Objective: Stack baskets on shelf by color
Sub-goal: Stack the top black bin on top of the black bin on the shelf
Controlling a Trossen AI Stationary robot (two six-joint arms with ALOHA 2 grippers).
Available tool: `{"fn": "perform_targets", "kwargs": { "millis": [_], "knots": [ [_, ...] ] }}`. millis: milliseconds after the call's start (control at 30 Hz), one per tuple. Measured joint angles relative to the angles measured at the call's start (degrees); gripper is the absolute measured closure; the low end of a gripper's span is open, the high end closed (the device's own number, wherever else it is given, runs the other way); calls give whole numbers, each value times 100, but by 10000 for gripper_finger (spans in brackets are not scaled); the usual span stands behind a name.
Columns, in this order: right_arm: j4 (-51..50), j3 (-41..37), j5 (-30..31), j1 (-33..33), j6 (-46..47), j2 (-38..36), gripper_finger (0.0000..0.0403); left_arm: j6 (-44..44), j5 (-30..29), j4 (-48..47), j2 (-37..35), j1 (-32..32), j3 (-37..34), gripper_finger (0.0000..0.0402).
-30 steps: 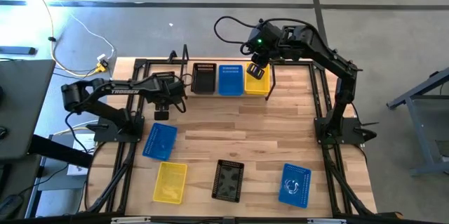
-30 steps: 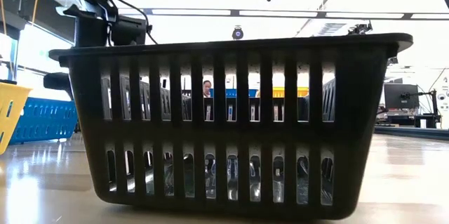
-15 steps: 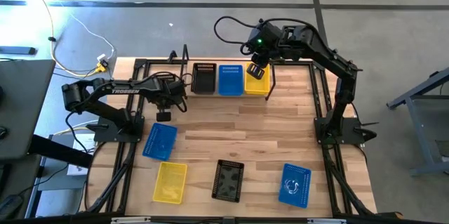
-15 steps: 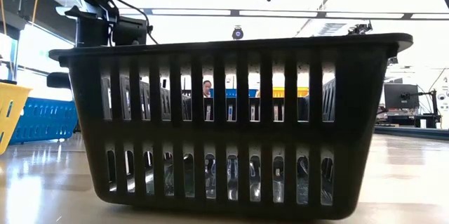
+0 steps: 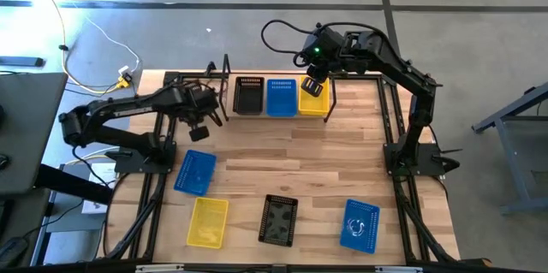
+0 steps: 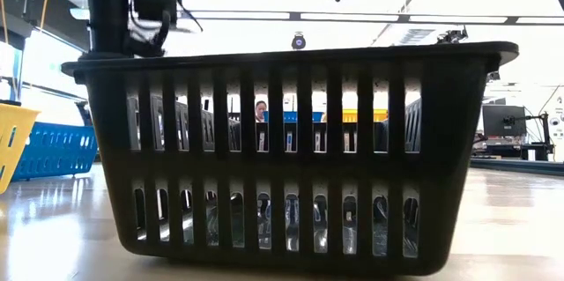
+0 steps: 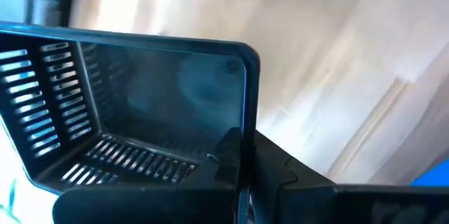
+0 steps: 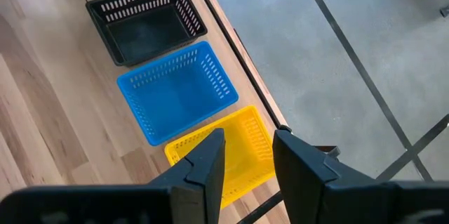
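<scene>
On the shelf (image 5: 265,102) at the far edge, a black basket (image 5: 248,95), a blue one (image 5: 281,97) and a yellow one (image 5: 313,102) rest on their bottoms. My right gripper (image 8: 249,161) hovers open above the yellow basket (image 8: 238,147), empty. My left gripper (image 5: 200,127) is at the left, shut on a dark basket (image 7: 140,104), which the arm mostly hides from above. On the table lie a blue basket (image 5: 195,172), a yellow one (image 5: 207,222), a black one (image 5: 278,220) and another blue one (image 5: 360,224). My left gripper pinches one side wall of the dark basket at its rim (image 7: 243,122), between the two fingers. One finger (image 7: 226,155) is inside the basket and the other outside the wall. The basket's open side faces the wrist camera. Whether it hangs clear of the table, I cannot tell.
Black frame rails run along the table's left (image 5: 158,179) and right (image 5: 402,179) sides beside the arm bases. An upright black rod (image 5: 227,72) stands at the shelf's left end. The black basket (image 6: 291,149) fills most of the low view. Bare wood lies mid-table.
My left gripper has risen and gone a little toward the far edge, while its arm has drawn back toward the table's left. My right arm and the baskets on the table and shelf have stayed put.
</scene>
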Motion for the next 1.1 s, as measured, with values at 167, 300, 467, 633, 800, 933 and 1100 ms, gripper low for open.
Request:
{"fn": "perform_targets", "kwargs": {
  "millis": [167,300,467,633,800,933,1100],
  "knots": [
    [-1,0,0,0,0,0,295,-414,-338,-279,-391,0,492,401],
    [-1,0,0,0,0,0,295,-525,-733,-409,-568,0,996,401],
    [-1,0,0,0,1,0,295,-386,-950,-363,-597,0,1935,401],
    [-1,0,9,1,57,0,295,77,-792,-242,-433,-4,2979,401],
    [-1,0,268,1,308,0,295,419,-285,-218,-13,-22,3928,401],
    [-1,0,322,0,471,0,295,566,142,-208,488,-156,4463,401],
    [0,0,321,0,645,0,295,769,366,-248,1131,-443,4640,401]
  ]
}}
